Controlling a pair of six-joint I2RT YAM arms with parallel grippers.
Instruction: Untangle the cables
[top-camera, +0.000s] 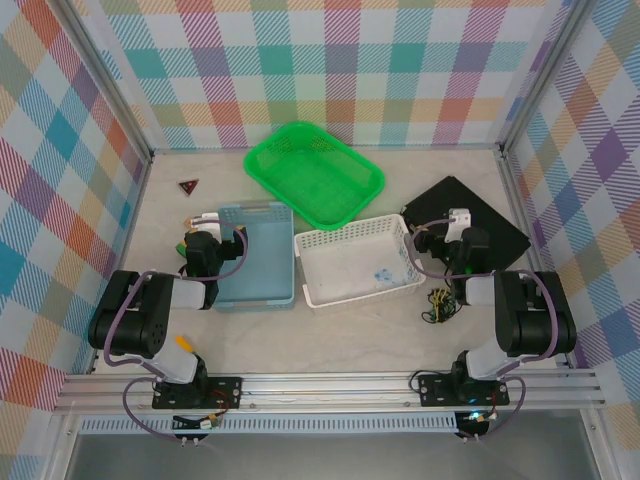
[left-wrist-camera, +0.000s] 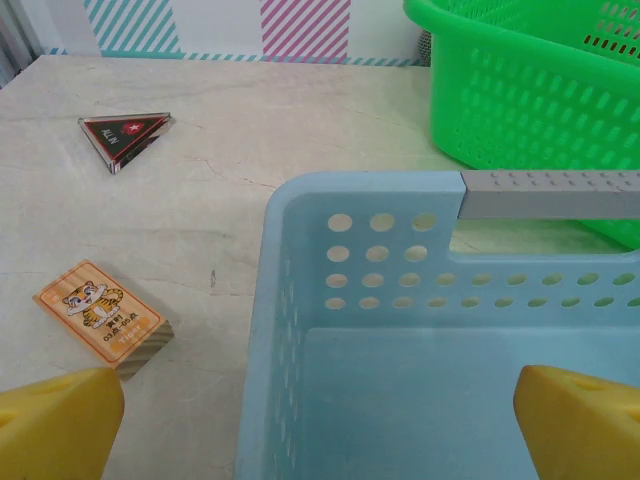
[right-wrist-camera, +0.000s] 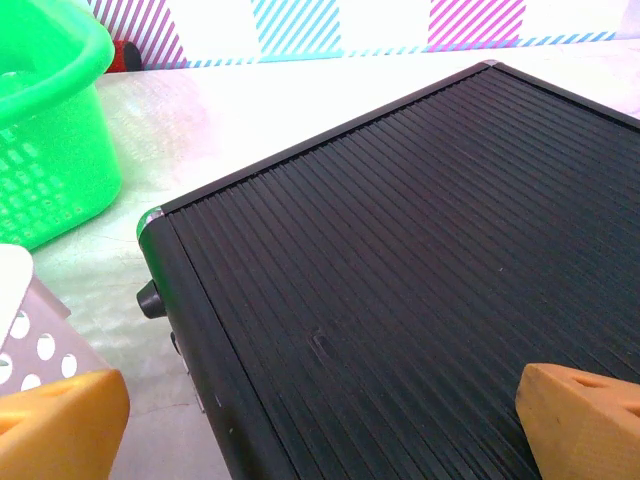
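Note:
The cables (top-camera: 438, 303) lie as a small knotted bundle of black, dark green and tan-yellow strands on the table, just left of the right arm and by the front right corner of the white basket. My right gripper (right-wrist-camera: 325, 425) hangs open over a black ribbed box (right-wrist-camera: 400, 300), its yellow fingertips (right-wrist-camera: 60, 420) wide apart with nothing between them. From above, the right gripper (top-camera: 458, 235) sits behind the bundle. My left gripper (left-wrist-camera: 320, 425) is open above the left wall of the light blue basket (left-wrist-camera: 290, 300), holding nothing. In the top view the left gripper (top-camera: 205, 232) is far from the cables.
A green basket (top-camera: 315, 172) stands at the back centre, a white basket (top-camera: 355, 262) in the middle, the blue basket (top-camera: 255, 255) beside it. A wooden tiger block (left-wrist-camera: 100, 318) and a dark triangular piece (left-wrist-camera: 125, 137) lie left of the blue basket. Checkered walls enclose the table.

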